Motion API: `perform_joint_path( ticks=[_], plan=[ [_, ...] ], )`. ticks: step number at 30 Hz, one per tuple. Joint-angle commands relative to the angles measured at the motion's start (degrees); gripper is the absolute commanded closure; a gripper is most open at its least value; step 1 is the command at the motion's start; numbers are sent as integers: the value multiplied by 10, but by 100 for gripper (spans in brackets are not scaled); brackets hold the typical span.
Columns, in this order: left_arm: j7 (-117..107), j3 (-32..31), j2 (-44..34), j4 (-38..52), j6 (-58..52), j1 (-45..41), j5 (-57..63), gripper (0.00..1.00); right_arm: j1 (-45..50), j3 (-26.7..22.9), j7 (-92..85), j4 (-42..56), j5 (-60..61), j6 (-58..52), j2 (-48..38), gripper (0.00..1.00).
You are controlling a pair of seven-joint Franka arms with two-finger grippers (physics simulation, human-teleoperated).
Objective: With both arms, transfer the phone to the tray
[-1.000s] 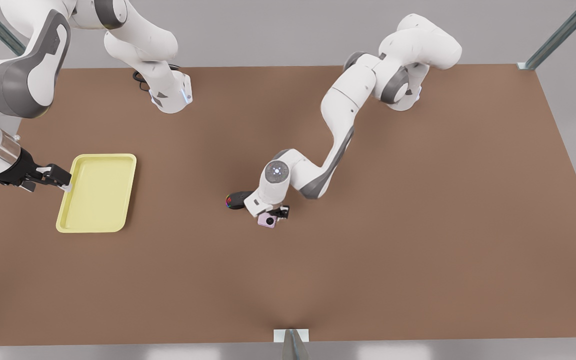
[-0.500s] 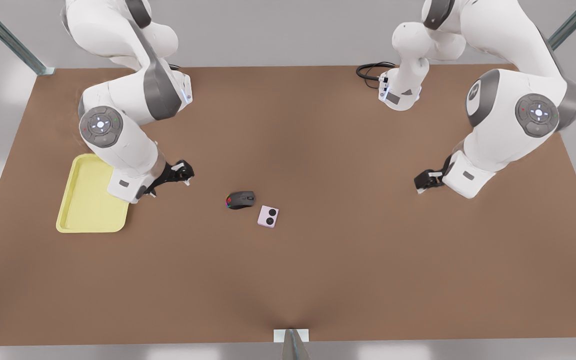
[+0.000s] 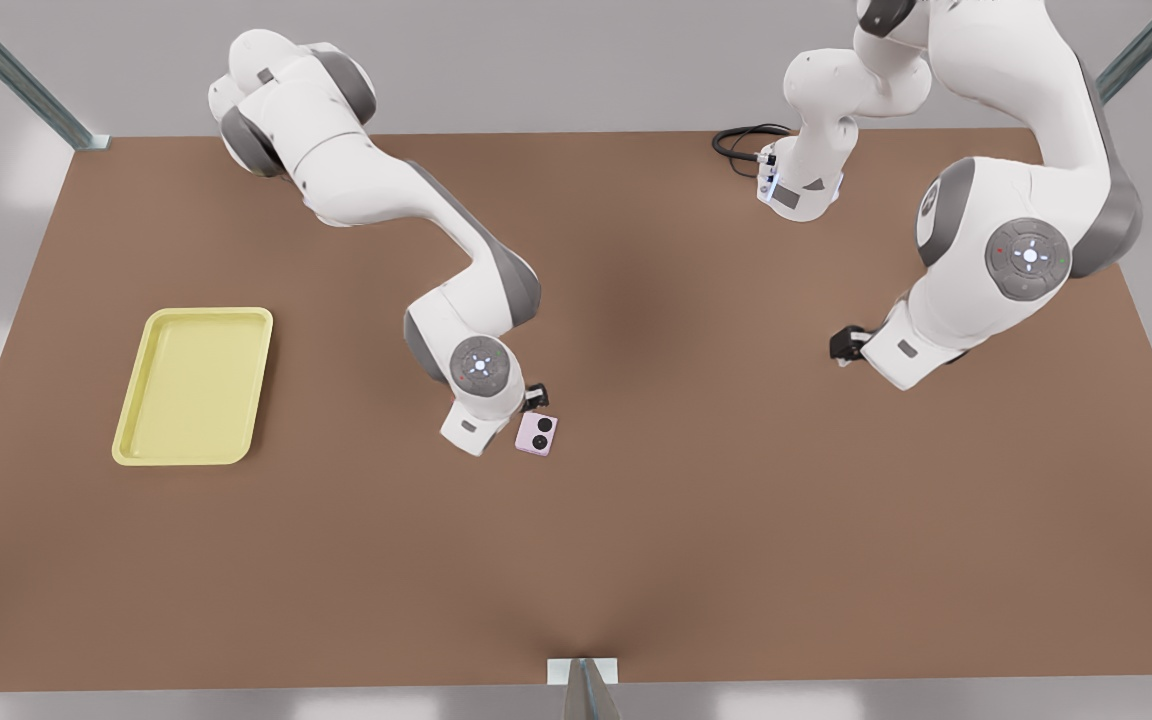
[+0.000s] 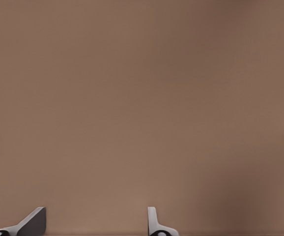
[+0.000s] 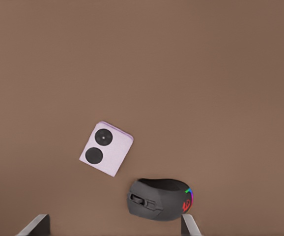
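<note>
1. The right gripper [image 3: 536, 394] has swung from the tray [image 3: 194, 313] to above the black mouse [image 5: 159, 199], jaws released.
2. The flat pink phone [image 3: 537, 434] lies on the matte table [image 3: 736, 500] beside it.
3. The left gripper [image 3: 846, 345] waits apart, jaws released.

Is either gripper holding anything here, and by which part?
Nothing is held. The right gripper hangs open above the phone, which lies flat on the table; the left gripper waits open, off to the side.

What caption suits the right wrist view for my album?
Open right gripper looks down on the pink phone beside a black mouse.
</note>
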Motion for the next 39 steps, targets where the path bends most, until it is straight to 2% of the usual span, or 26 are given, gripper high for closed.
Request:
perform_joint_path(
  ticks=[1,3,7,17,22,30,34,38,39],
  plan=[
    [74,0,2,0,2,0,1,0,2,0,362,0,0,68,15,0],
    [74,0,2,0,2,1,1,0,9,1,428,1,1,112,40,0],
    [74,0,10,0,4,1,1,0,9,1,425,1,0,120,47,0],
    [74,0,32,10,7,3,-1,0,15,-1,470,-2,-3,204,134,0],
    [74,0,38,10,7,3,-1,0,21,-1,476,-11,-10,223,143,0],
    [73,0,38,11,7,3,0,0,14,2,401,-68,-36,226,108,0],
    [73,0,39,10,7,3,0,0,23,26,397,-71,-72,250,115,0],
    [71,0,42,10,7,3,0,0,17,29,353,-123,-74,276,96,0],
    [72,0,42,10,7,3,0,0,7,31,343,-179,-74,323,70,0]
  ],
)
